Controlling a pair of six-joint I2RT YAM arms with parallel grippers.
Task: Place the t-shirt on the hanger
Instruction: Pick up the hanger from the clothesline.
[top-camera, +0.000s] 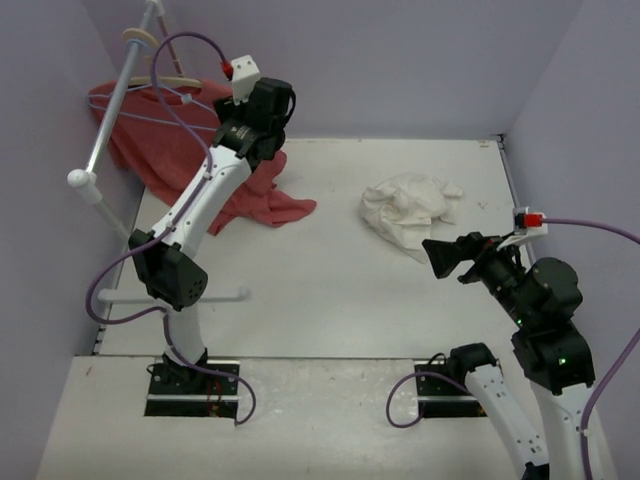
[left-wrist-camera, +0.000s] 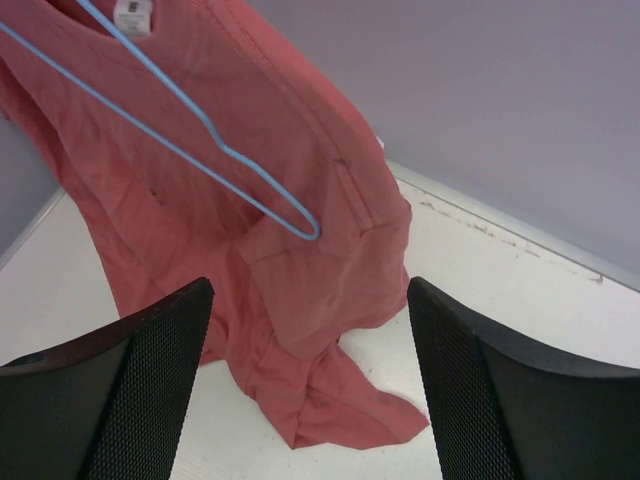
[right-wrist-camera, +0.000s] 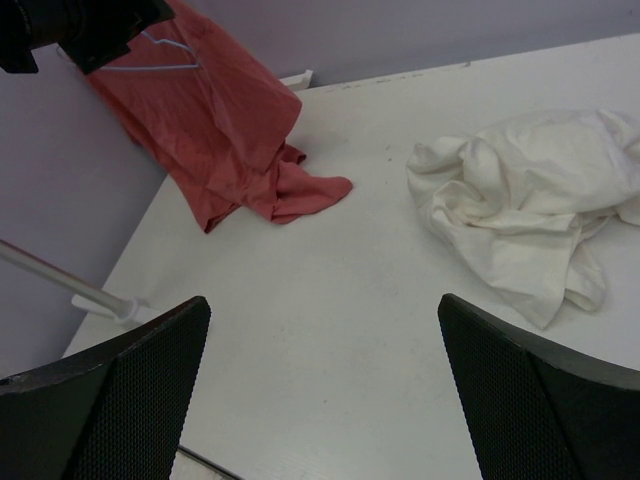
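Black fingers (left-wrist-camera: 120, 400) of the left gripper (left-wrist-camera: 310, 290) fill the bottom of its wrist view, spread wide and holding nothing. Between and above them hangs the hanger (left-wrist-camera: 310, 228), its thin blue wire slanting from the upper left of the frame down across a red shirt (left-wrist-camera: 180, 260) that drapes onto the tabletop (top-camera: 320, 290). The fingers are near the wire's lower corner but not touching it. From above, this arm reaches to the upper left of the frame, beside a rail (top-camera: 112, 98) where the red shirt hangs. At the lower right, the right gripper (top-camera: 445, 258) is likewise parted and empty. It hovers high above the tabletop, well away from the t-shirt (top-camera: 408, 212), a crumpled cream heap lying right of centre on the tabletop, well apart from the hanger. The step in hand looks like the approach, with neither thing grasped yet. Next, the left fingers probably need to close on the thin wire without pinching red cloth behind it. The right fingers need an edge of the heap, ideally near the collar, which cannot be made out.
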